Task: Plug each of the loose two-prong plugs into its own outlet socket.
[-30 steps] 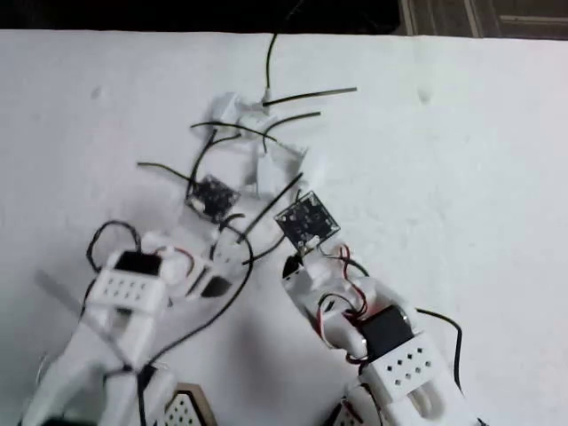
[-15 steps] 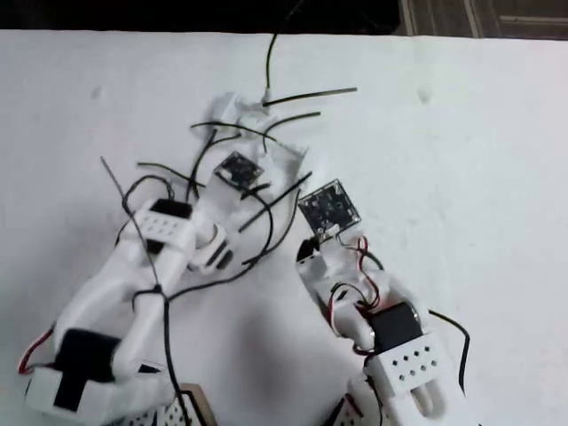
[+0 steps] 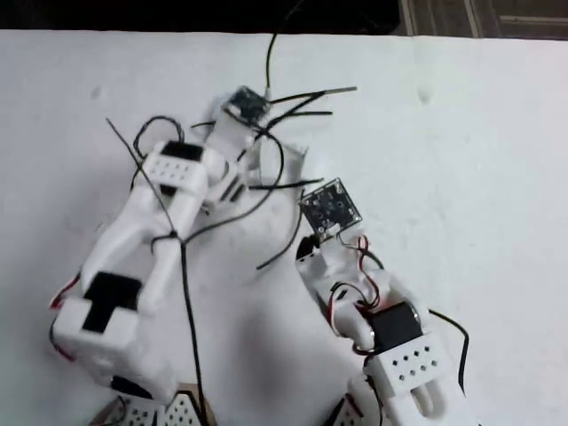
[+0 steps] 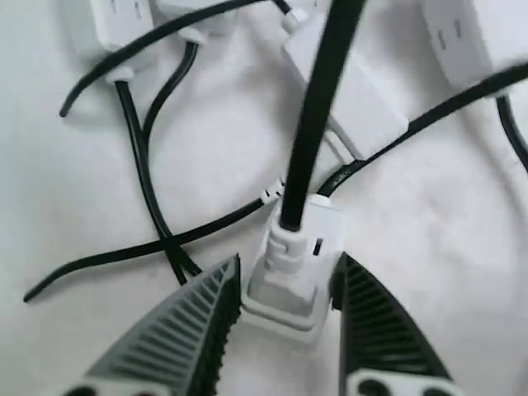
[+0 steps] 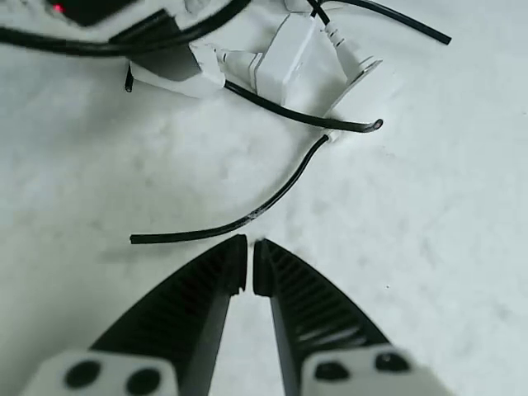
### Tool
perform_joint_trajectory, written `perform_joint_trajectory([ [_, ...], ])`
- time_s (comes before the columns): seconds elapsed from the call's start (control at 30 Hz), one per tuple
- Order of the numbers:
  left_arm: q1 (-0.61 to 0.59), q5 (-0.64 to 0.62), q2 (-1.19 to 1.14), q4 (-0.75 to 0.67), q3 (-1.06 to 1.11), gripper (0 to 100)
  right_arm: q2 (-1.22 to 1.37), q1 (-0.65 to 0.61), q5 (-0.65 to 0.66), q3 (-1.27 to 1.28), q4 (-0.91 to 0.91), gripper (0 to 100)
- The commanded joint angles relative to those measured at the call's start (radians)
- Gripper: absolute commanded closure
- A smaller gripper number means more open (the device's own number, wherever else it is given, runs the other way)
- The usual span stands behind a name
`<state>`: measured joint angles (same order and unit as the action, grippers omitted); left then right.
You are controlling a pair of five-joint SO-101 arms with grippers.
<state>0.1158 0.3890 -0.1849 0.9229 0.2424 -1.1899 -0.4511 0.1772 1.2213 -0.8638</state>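
1. Left wrist view: left gripper (image 4: 287,276) jaws pinch the white plug (image 4: 285,290) by its sides, contact probably made; outlet sockets (image 4: 466,37) lie just beyond.
2. Right wrist view: right gripper (image 5: 250,268) nearly closed, empty, over table (image 5: 429,231), loose cord (image 5: 247,219) near.
3. High view: left arm (image 3: 142,240) over the cord tangle (image 3: 284,155), far middle of the table.

A white table (image 3: 479,160) takes up most of the high view. Its surface is faintly mottled, with a small dimple (image 3: 98,91) at upper left and a second dimple (image 3: 424,93) at upper right. Beyond its far edge runs a dark strip (image 3: 133,13), with brownish striped flooring (image 3: 479,16) in the upper right corner.
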Motion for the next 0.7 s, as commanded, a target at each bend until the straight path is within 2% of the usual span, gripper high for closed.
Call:
perform_joint_trajectory([
  [0.0, -0.054, -0.014, -0.12, 0.104, -0.247, 75, -0.015, 0.01, -0.002, -0.011, 0.019, 98.1],
  [0.13, -0.087, -0.101, -0.151, 0.269, -0.394, 67, -0.015, 0.01, -0.002, -0.011, 0.019, 98.1],
  [0.43, -0.185, -0.109, -0.15, 0.54, -0.718, 67, -0.015, 0.01, -0.002, -0.009, 0.019, 98.1],
  [0.67, -0.22, -0.12, -0.15, 0.862, -1.014, 67, -0.015, 0.008, -0.002, -0.009, 0.019, 98.1],
])
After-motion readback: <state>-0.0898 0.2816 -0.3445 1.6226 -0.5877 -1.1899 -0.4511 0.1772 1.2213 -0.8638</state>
